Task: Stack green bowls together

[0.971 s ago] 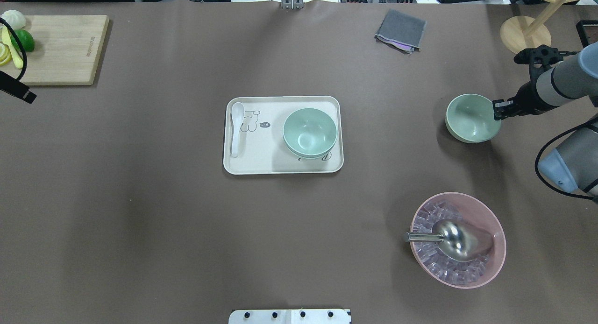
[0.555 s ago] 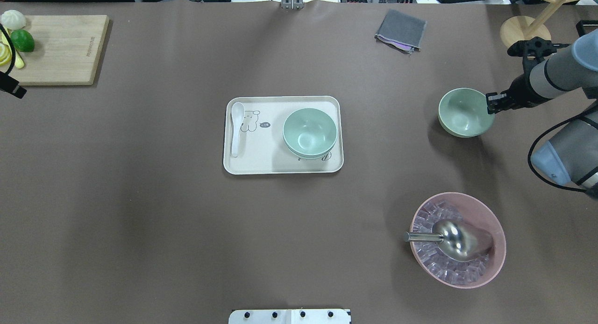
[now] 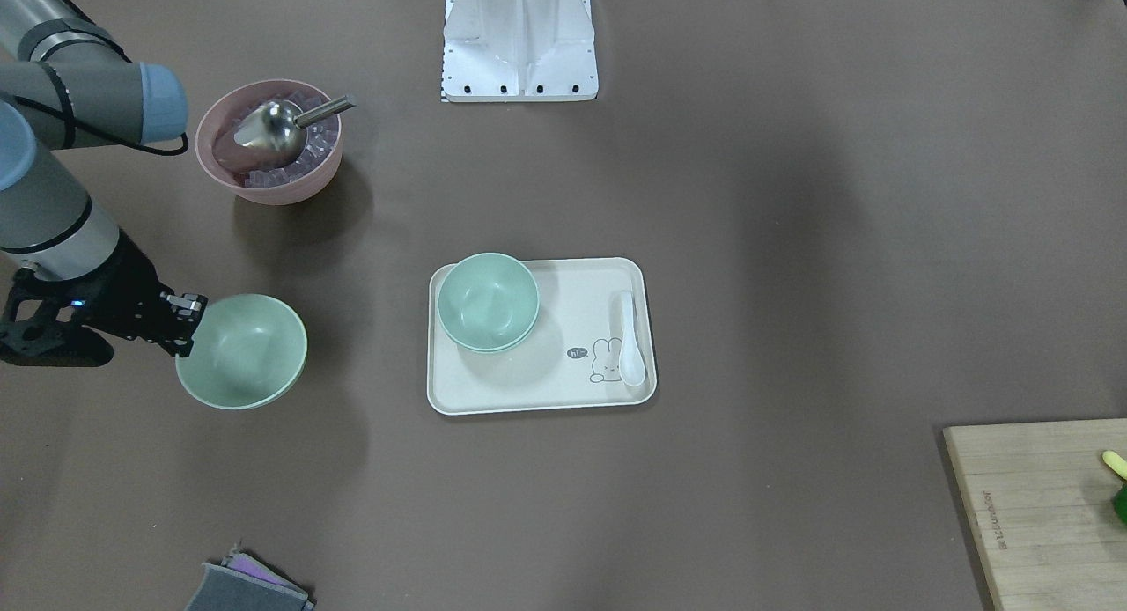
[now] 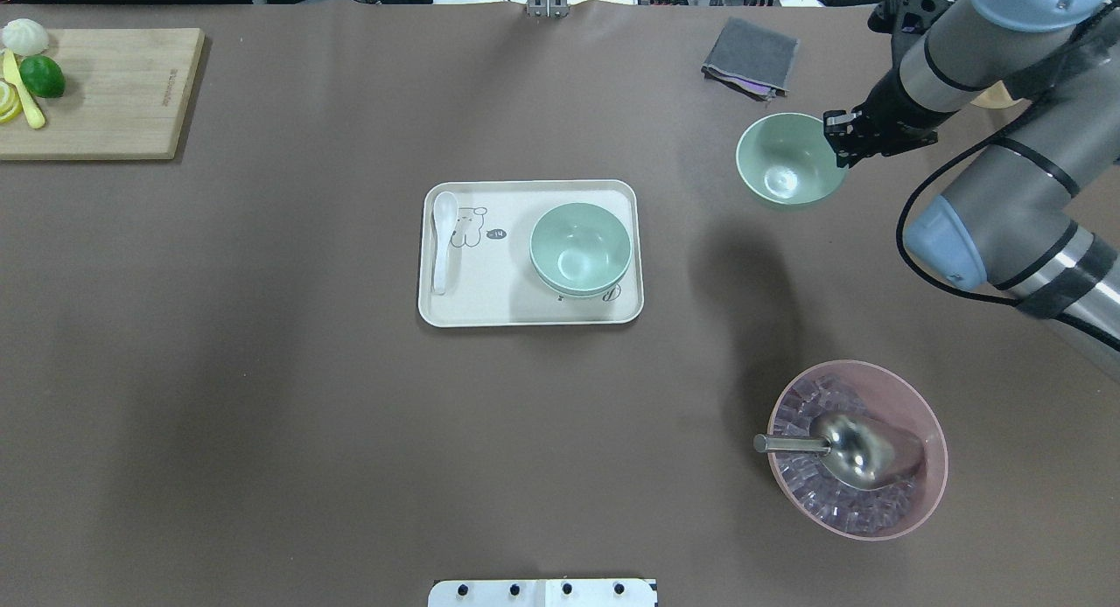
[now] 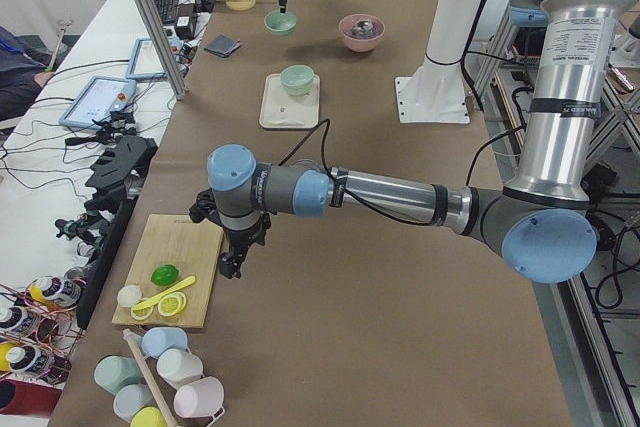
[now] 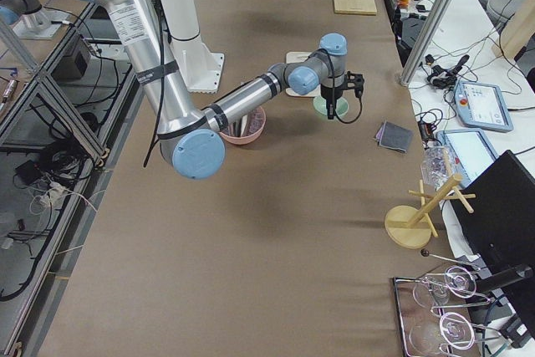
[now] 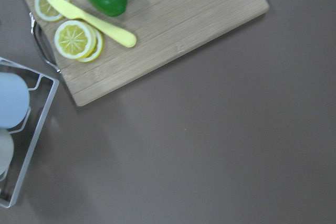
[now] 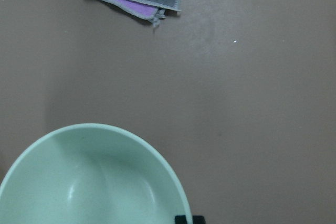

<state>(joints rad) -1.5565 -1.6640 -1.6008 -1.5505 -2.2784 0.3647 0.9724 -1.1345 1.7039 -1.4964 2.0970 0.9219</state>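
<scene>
The right gripper (image 4: 836, 140) is clamped on the rim of a single green bowl (image 4: 786, 159), gripping it at the edge nearest its own arm. The bowl sits upright with its opening facing up. Its shadow falls on the table (image 4: 262, 432) some way off from it, so it is held up off the surface. In the right wrist view the bowl fills the lower left, with a black fingertip (image 8: 189, 219) just at its rim. This bowl hangs near a folded grey cloth (image 4: 751, 56) and well apart from the tray (image 4: 525, 318) at the middle of the table. On the tray's right half, seen from overhead, rests the pair of green bowls (image 4: 580, 248), one nested inside the other. A white spoon (image 4: 444, 240) lies along the tray's opposite edge, apart from them. A pink bowl (image 4: 927, 415) holding clear cubes and a metal scoop (image 4: 862, 450) stands nearer the robot on its right side. The left gripper (image 5: 231, 267) hangs over the table just beside a wooden cutting board (image 5: 180, 257) that carries a lime (image 5: 164, 274), lemon slices and a yellow knife. Its fingers are wide apart.
</scene>
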